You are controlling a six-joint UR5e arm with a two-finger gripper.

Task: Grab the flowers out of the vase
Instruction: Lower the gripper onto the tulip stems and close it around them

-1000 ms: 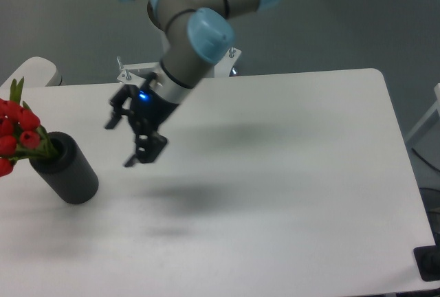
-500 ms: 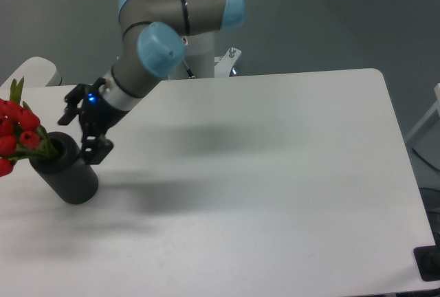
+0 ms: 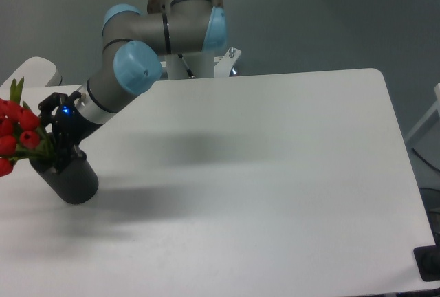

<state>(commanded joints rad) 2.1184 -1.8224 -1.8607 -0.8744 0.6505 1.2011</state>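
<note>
The flowers (image 3: 15,130), a bunch of red tulip buds with green leaves, stick out of the vase (image 3: 71,179) at the left edge of the white table (image 3: 275,173). The vase is a matte black cylinder that leans toward the left. My gripper (image 3: 51,135) is right over the vase's top, at the base of the bunch. Its black fingers (image 3: 47,106) stand apart on either side of the stems. I cannot tell whether they touch the stems. The vase's mouth is hidden behind the gripper.
The arm reaches from its base (image 3: 189,63) at the table's back edge down to the left. A pale rounded object (image 3: 34,71) sits beyond the table's back left corner. A dark object (image 3: 430,262) shows at the lower right edge.
The gripper has swept left across the table from its middle left to the top of the vase and the flower stems. The vase and flowers have not moved.
</note>
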